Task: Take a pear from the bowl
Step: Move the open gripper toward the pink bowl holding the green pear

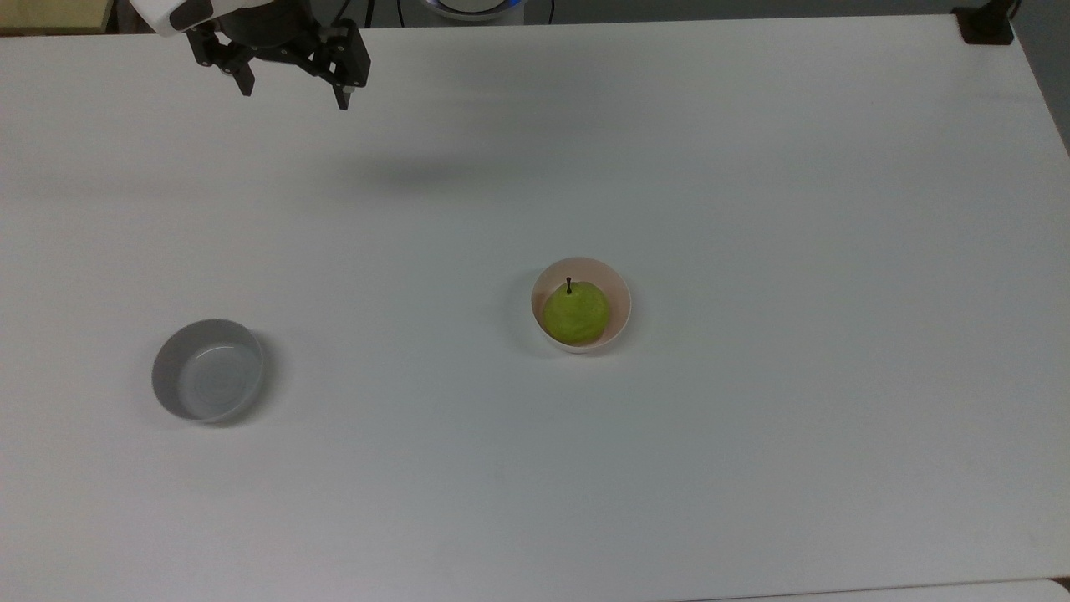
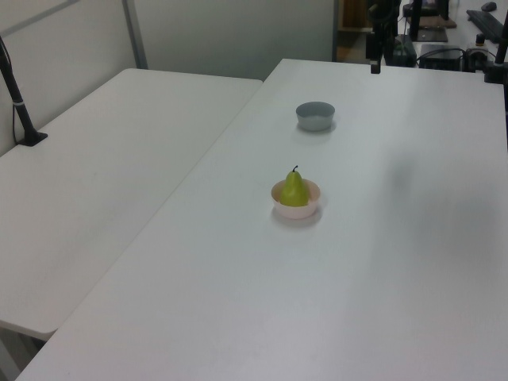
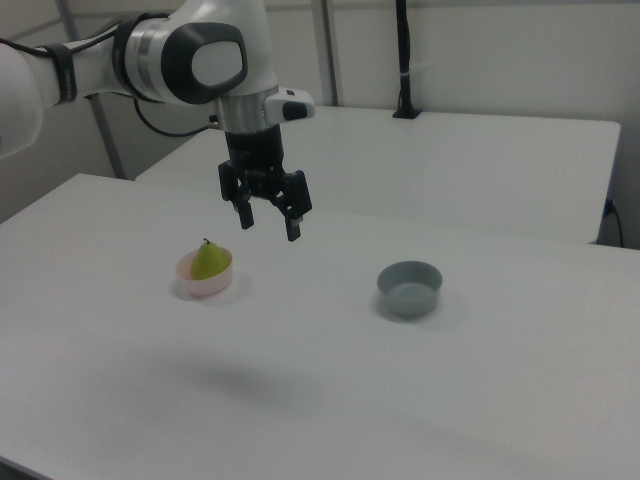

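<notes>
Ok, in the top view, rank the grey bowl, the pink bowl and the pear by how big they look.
Largest to smallest in the top view:
1. Grey bowl, slightly wider than the pink one, though the difference is small.
2. Pink bowl.
3. Pear, sitting inside the pink bowl and narrower than its rim.
</notes>
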Controlling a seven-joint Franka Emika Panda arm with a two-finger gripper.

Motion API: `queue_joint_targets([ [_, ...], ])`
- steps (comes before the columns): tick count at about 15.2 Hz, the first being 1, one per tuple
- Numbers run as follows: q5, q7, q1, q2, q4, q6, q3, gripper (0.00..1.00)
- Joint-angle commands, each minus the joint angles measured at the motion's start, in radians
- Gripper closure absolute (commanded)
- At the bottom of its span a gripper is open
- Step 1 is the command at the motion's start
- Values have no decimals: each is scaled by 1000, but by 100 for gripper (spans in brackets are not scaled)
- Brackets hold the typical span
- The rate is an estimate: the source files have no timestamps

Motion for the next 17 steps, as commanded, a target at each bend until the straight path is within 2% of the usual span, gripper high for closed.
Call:
queue_joint_targets([
  [1,-2,-18,9,-31,-27,-11,-9,0],
  [6,-2,-11,37,-10,-10,1,-18,0],
  [7,-1,-6,79,1,4,1,-50,0],
  [9,13,5,161,20,25,1,-81,0],
  [14,58,168,330,121,74,44,-110,0],
  [17,75,283,409,181,74,166,-115,0],
])
